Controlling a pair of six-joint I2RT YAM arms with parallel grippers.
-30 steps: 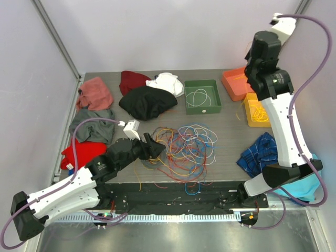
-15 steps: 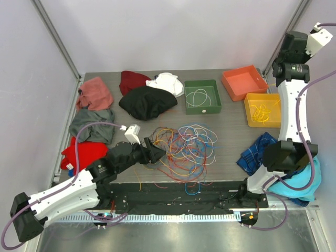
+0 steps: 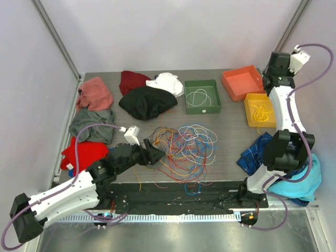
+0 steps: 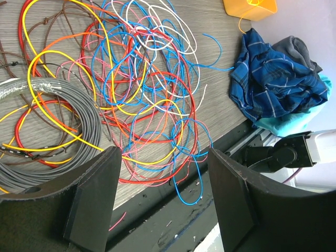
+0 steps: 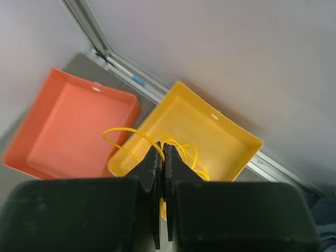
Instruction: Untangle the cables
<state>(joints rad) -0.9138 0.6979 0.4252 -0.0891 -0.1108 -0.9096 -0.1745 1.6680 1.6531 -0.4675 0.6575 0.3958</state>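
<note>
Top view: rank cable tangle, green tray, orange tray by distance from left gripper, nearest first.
1. cable tangle, table centre, at the tips of the left gripper.
2. green tray, back centre.
3. orange tray, back right.

— What sort of place are we looking at?
— It is looking like a robotics lab cell. Plain pale walls [image 3: 168,31] are closing in a grey wood-grain table [image 3: 231,131], and metal frame posts [image 3: 55,37] are running up at the upper left and upper right.
— Anything else pointing that way?
— A white left arm [image 3: 68,194] and right arm [image 3: 286,113], trailing purple hoses [image 3: 315,79], are rising from a black rail [image 3: 178,197] along the bottom. A green tray [image 3: 203,111], orange tray [image 3: 239,84] and yellow tray [image 3: 260,123] are sitting at the upper right, near piles of cloth [image 3: 147,102] and loose cables [image 3: 186,144].
</note>
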